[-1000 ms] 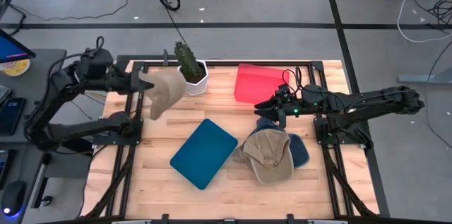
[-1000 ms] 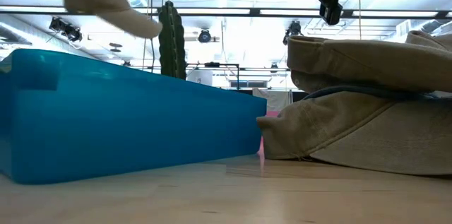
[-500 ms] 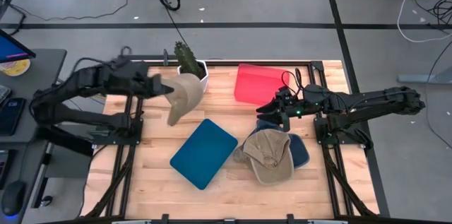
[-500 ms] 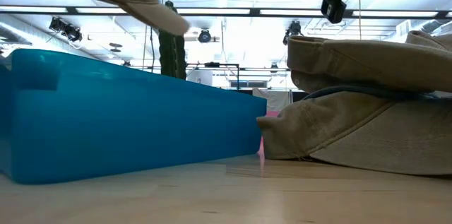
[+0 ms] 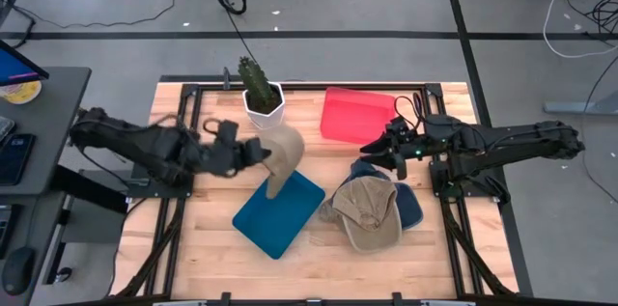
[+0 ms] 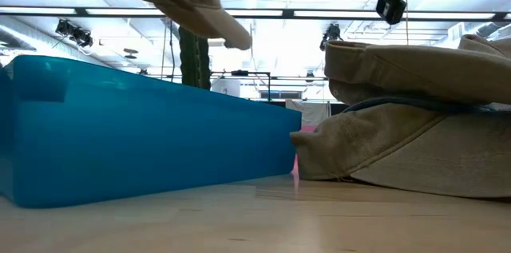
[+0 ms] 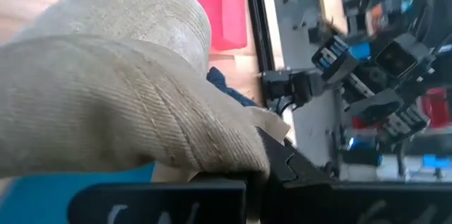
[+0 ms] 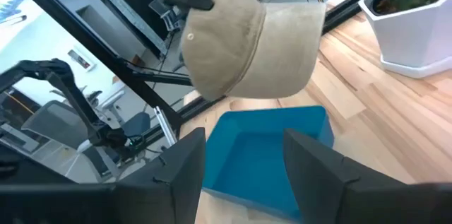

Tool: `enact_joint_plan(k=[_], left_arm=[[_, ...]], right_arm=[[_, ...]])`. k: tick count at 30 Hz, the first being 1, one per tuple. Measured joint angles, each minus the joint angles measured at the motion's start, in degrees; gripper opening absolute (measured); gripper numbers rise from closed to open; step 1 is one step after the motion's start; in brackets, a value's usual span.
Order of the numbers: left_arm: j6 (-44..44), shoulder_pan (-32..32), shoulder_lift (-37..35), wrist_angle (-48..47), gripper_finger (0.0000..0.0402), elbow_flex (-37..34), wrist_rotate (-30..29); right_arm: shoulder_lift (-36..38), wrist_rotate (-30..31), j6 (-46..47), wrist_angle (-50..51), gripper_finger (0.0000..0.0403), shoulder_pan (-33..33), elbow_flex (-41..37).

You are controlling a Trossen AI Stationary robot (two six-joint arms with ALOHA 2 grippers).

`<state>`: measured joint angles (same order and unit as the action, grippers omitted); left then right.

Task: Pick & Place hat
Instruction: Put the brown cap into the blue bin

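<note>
My left hand (image 5: 253, 151), centre frame, is pinching the tan hat (image 5: 280, 154) above the blue bin (image 5: 278, 209); soft cloth, it droops, so I'd grip the stiffer brim. My right hand (image 5: 394, 153) waits spread.

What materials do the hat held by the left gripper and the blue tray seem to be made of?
Held tan cap: seems woven cotton twill, matte; diagonal weave and stitched seams show in the left wrist view. Blue tray: probably moulded plastic, smooth with a slight sheen, rounded corners and an even colour.
</note>
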<state>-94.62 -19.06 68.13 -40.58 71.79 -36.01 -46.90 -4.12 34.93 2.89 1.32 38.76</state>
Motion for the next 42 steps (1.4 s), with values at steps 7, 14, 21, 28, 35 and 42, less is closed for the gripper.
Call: enact_joint_plan(k=[7, 14, 21, 28, 35, 42], left_arm=[[-12.76, -5.85, 7.96, 3.79, 0.0003, 0.00, -6.35], [-24.24, -9.00, 14.03, 3.66, 0.0003, 0.00, -6.49], [-30.52, -10.78, 16.48, 3.48, 0.0003, 0.00, -5.68], [-32.67, -11.81, 18.18, 2.57, 0.0003, 0.00, -1.82], [-35.29, -13.73, 18.23, -0.83, 0.0003, -0.02, -1.25], [-35.31, -13.96, 20.38, -0.28, 0.0003, 0.00, -0.81]], right_arm=[[0.20, 0.02, -1.97, 1.40, 0.0192, 0.00, 0.00], [0.20, 0.02, -4.18, 1.62, 0.0192, 0.00, 0.00], [0.20, 0.02, -4.42, 1.67, 0.0192, 0.00, 0.00], [0.18, 0.02, -4.43, 2.04, 0.0192, 0.00, 0.00], [0.18, 0.04, -4.01, 2.42, 0.0192, 0.00, 0.00], [0.18, 0.20, -3.96, 2.88, 0.0192, 0.01, 0.00]])
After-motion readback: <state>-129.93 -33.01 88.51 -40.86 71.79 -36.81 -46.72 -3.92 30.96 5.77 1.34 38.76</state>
